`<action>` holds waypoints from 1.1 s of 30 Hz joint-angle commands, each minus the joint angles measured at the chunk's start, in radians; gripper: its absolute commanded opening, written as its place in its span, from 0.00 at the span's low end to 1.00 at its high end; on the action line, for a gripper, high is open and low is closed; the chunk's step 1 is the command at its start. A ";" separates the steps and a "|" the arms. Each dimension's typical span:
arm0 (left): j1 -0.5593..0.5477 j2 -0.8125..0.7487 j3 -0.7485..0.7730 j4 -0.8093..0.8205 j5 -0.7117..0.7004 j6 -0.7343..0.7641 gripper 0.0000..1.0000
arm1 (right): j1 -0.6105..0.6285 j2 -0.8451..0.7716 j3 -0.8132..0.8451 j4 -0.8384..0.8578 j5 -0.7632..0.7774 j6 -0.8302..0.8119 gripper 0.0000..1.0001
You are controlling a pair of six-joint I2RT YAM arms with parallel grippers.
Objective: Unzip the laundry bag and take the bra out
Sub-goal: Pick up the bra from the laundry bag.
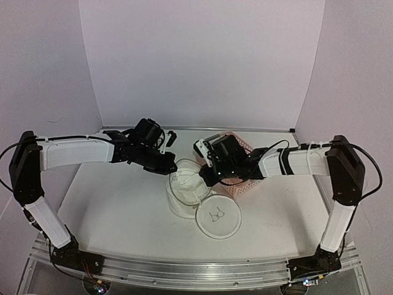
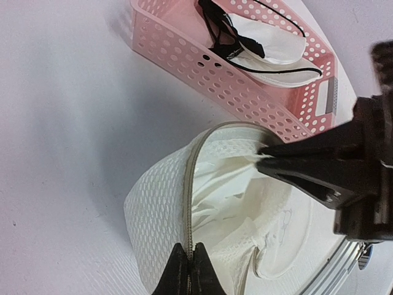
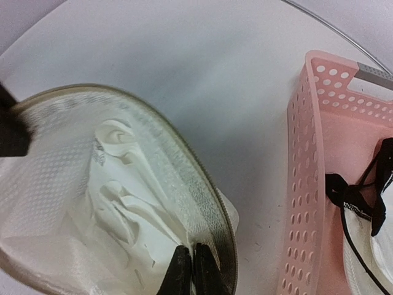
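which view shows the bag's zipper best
Left wrist: the zipper runs close and sharp along the bag. Right wrist shows only a blurrier stretch; in the top view it is too small to make out.

Laundry bag (image 3: 49, 184) contents unclear (crumpled white fabric (image 3: 123, 209)).

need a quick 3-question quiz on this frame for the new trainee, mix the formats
1. True or false: the pink basket is empty.
2. Multiple choice: the left gripper is shut on A) the zipper edge of the laundry bag, B) the basket's rim, C) nothing.
3. One word: is the laundry bag zipped or open?

Key
1. False: a white bra with black straps lies in it.
2. A.
3. Open; the right gripper is shut on white fabric at its mouth.
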 commanded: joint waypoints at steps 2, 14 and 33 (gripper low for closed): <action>-0.005 -0.039 0.025 0.009 -0.050 -0.019 0.01 | 0.028 -0.146 -0.067 0.074 -0.100 -0.049 0.00; -0.005 -0.032 0.021 0.009 -0.071 -0.034 0.01 | 0.116 -0.302 -0.310 0.182 -0.158 -0.328 0.00; -0.005 0.003 0.029 0.005 -0.045 -0.027 0.00 | 0.272 -0.311 -0.469 0.472 0.087 -0.732 0.08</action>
